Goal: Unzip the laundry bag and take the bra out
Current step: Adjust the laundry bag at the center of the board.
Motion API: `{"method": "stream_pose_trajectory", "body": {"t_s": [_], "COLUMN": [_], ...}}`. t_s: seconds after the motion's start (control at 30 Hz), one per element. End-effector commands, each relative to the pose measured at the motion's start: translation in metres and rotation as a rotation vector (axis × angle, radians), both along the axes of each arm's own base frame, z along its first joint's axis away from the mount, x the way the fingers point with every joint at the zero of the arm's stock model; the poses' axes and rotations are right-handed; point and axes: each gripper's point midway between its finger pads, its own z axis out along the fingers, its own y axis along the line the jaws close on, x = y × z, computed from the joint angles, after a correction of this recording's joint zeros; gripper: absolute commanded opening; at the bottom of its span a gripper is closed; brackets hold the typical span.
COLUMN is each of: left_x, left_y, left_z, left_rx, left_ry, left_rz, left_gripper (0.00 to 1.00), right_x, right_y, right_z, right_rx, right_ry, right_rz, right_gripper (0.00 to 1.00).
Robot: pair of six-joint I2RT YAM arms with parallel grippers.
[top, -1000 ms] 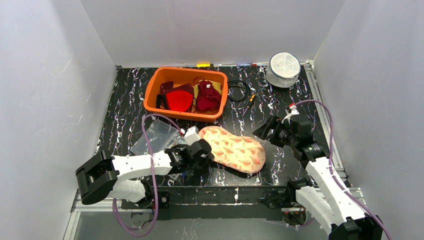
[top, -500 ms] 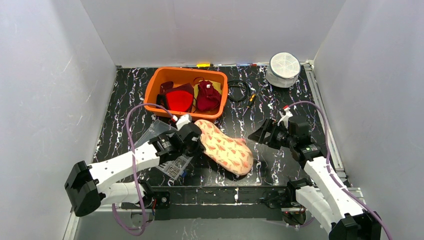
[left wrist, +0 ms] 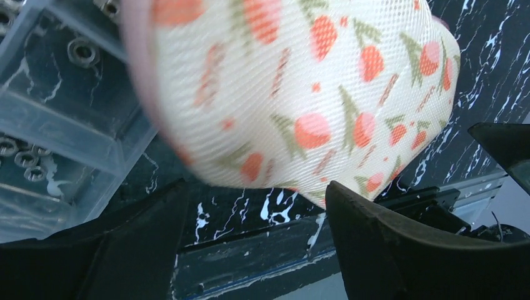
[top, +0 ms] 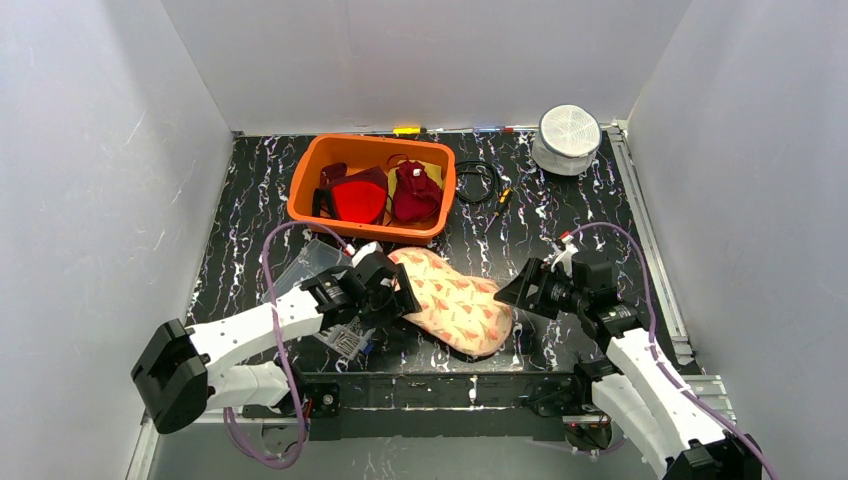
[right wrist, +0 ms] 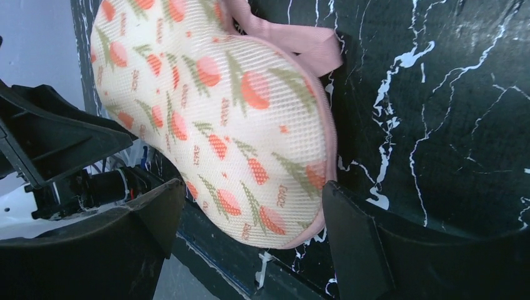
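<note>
**Both tools open, one at each end of the bag**

Nearest the arm bases, the cream mesh laundry bag with its red fruit print lies flat on the black, white-veined marble-pattern counter, a little toward 6 o'clock of the middle. Its long axis runs from 10 o'clock to 4 o'clock.

The left tool is at the bag's 9 o'clock end. In the left wrist view its fingers stand wide apart, with the bag just beyond the tips and nothing clamped. The right tool is at the bag's 3 o'clock side, close to the rounded end, its fingers likewise spread and the bag lying in front of them. A pink fabric loop sticks out from the bag's pink edging. Whether the zip is open cannot be told, and the mesh hides what is inside.

Just at 9 o'clock of the bag, under the left arm, sits a clear plastic compartment box holding small metal nuts.

Farther off, at 12 o'clock of the bag, an orange plastic tub holds a red garment and a maroon garment. A black coiled cable lies just at 3 o'clock of the tub, and a white round ribbed container stands in the far 1 o'clock corner.
</note>
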Motion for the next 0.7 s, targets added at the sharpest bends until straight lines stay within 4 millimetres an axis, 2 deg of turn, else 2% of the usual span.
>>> {"method": "stream_pose_trajectory", "body": {"t_s": [0.0,0.17,0.27,0.37,0.53,0.67], "left_x": [-0.014,-0.039,-0.047,-0.041,-0.017,-0.006], "left_y": [0.002,-0.003,-0.021,-0.032,-0.05,-0.065], "left_z": [0.008,0.005,0.003,0.001,0.003,-0.014], "left_rx": [-0.078,-0.13,-0.173,-0.219,-0.286,-0.222], "left_ry": [0.01,0.026,-0.028,-0.083,-0.189,-0.176], "left_rz": [0.003,0.03,0.04,0.069,0.118,0.141], "left_gripper": [0.81,0.87,0.91,0.92,0.97,0.94], "right_x": [-0.001,-0.002,0.0,0.001,0.001,0.0], "right_y": [0.005,0.004,0.002,0.002,-0.001,-0.003], "right_z": [0.004,-0.005,-0.007,-0.004,-0.001,0.0], "right_rx": [0.028,0.06,0.075,0.09,0.083,0.086], "right_ry": [-0.013,0.015,-0.002,-0.019,-0.032,-0.037], "right_rz": [-0.024,-0.098,-0.133,-0.153,-0.174,-0.193], "right_gripper": [0.88,0.88,0.89,0.89,0.91,0.91]}}
